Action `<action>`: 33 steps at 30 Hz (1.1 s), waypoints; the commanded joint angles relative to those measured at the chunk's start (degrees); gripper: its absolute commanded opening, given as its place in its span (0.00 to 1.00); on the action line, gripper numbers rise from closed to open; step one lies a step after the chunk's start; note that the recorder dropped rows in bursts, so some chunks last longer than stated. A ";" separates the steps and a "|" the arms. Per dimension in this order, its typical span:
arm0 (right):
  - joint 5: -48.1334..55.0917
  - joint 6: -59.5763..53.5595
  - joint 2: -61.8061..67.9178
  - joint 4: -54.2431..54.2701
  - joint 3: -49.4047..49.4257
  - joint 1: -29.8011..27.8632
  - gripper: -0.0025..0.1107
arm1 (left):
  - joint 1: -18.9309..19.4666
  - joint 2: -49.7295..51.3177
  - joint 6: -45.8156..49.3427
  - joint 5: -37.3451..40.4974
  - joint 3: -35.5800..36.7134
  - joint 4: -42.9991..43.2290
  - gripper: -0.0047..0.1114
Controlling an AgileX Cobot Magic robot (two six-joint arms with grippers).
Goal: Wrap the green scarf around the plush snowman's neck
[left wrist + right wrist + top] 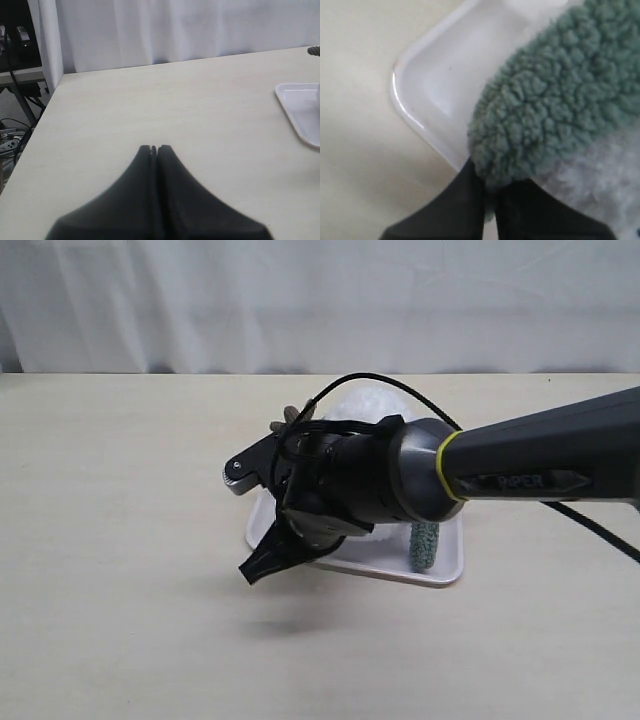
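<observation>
"Scarf, the fuzzy sage-green strip (560, 100): caught?"

"Yes. The right claw (490, 197) is clamped on its rounded end at the white plastic tray's rim (435, 75), likely to draw it around the fluffy white plush snowman (590, 187) lying beneath it."

"Left claw (154, 149)?"

"Pressed together, empty, over the beige worktop (150, 100), well apart."

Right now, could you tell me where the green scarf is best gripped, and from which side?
Grip the green scarf by its rounded end, coming in from beyond the corner of the tray. That end lies free by the rim, while the rest lies against the snowman. The right fingers seem shut on that edge.
</observation>
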 commanded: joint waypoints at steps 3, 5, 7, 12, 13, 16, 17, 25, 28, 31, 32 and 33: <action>9.70 -9.18 -0.57 3.61 0.28 0.02 0.06 | 0.19 -0.12 -0.20 -0.72 0.19 0.10 0.04; 12.66 -10.77 -0.57 3.61 0.28 0.02 0.06 | 0.19 -0.12 -0.20 -0.61 0.19 0.10 0.04; 14.63 -12.27 -0.57 3.61 0.28 0.02 0.06 | 0.19 -0.12 -0.20 -0.72 0.19 0.10 0.04; 16.85 -14.29 -0.57 3.47 0.28 0.02 0.06 | 0.19 -0.12 -0.20 -0.72 0.19 0.10 0.04; 17.21 -14.74 -0.57 3.47 0.28 0.02 0.06 | 0.19 -0.12 -0.20 -0.72 0.19 0.10 0.04; 17.90 -16.99 -0.57 3.47 0.28 0.02 0.06 | 0.19 -0.12 -0.20 -0.72 0.19 0.10 0.04; 18.07 -17.09 -0.57 3.36 0.28 0.02 0.06 | 0.19 -0.12 -0.20 -0.72 0.19 0.10 0.04; 22.12 -17.55 -0.57 0.37 0.28 -0.09 0.06 | 0.19 -0.12 -0.20 -0.72 0.19 0.10 0.04; 22.35 -17.99 -0.43 0.37 0.28 -0.09 0.06 | 0.19 -0.12 -0.20 -0.72 0.19 0.10 0.04; 22.47 -19.11 0.18 0.37 0.28 -0.09 0.06 | 0.19 -0.12 -0.20 -0.72 0.19 0.10 0.04; 22.62 -19.46 0.43 0.37 0.28 -0.09 0.06 | 0.19 -0.12 -0.20 -0.72 0.19 0.10 0.04; 22.89 -20.05 0.80 0.37 0.28 -0.09 0.06 | 0.19 -0.12 -0.20 -0.72 0.19 0.10 0.04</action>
